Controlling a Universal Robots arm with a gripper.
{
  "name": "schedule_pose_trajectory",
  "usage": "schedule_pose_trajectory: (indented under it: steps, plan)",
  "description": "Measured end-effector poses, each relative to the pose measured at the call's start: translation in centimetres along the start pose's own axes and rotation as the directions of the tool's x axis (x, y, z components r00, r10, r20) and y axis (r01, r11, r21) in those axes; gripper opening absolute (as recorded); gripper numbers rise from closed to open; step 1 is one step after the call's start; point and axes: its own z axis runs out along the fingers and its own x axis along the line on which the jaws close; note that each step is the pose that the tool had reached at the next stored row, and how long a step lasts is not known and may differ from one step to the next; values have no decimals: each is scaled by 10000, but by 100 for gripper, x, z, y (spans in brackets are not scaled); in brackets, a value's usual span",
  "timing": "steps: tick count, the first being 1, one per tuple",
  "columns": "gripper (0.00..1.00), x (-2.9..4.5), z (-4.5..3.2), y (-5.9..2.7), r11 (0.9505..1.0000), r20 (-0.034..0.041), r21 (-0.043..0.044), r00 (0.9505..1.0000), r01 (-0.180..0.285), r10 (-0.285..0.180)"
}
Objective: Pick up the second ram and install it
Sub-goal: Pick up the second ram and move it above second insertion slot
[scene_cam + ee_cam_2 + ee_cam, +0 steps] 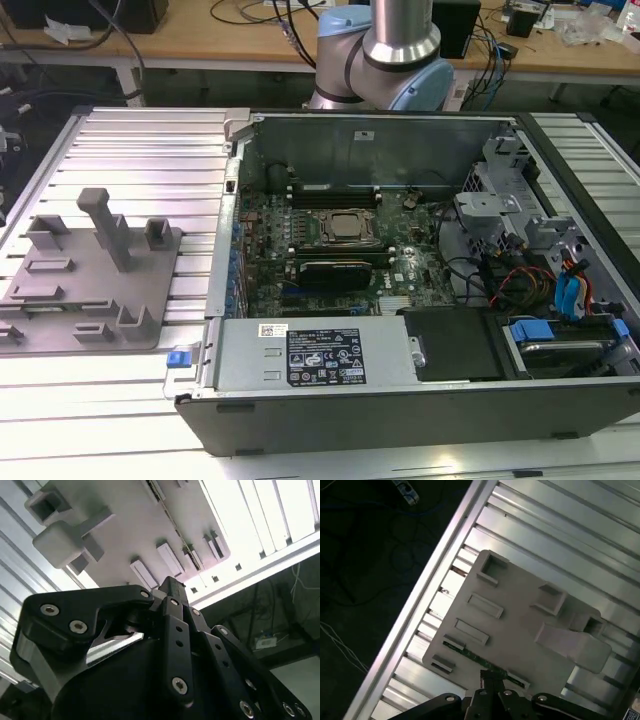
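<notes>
Black multi-link end effector is closed: in both wrist views the fingertips meet at a point with nothing seen between them. It is not gripping anything.

The second ram, a thin long green circuit-board stick, sits in the flat grey moulded fixture plate. It runs along one edge of the plate, in line with small raised rectangular holders. In the first wrist view the end effector tip overlaps the stick's line. Cannot tell whether it touches, but the plate looks well below the fingers.

The plate carries a tall grey block post, square sockets and low rectangular slots. It rests on a ribbed aluminium counter.

In the exterior view the same grey plate lies on the counter toward the exterior view's left. Just beside it, toward the exterior view's right, is an open dark grey computer case. Inside the case are a green motherboard and a square silver-topped processor near the board's middle. The silver and pale blue arm base stands behind the case.
</notes>
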Motion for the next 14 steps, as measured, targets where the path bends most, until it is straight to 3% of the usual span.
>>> schedule_pose_trajectory:
  steps: [2, 3, 5, 6, 8, 9, 14]
  plan:
    - [8, 0, 7, 0, 9965, -26, 11, 9965, 841, -841]
    - [8, 0, 12, 0, 9916, -38, 18, 9916, 1293, -1292]
    - [8, 0, 17, 0, 9846, -52, 23, 9846, 1748, -1748]
    - [8, 0, 19, -1, 9786, -62, 26, 9786, 2056, -2056]
    - [8, 0, 23, -1, 9594, -85, 33, 9594, 2821, -2821]
    - [8, 0, 24, 0, 9521, -92, 35, 9521, 3057, -3056]
    - [8, 0, 25, -1, 9225, -122, 41, 9225, 3860, -3859]
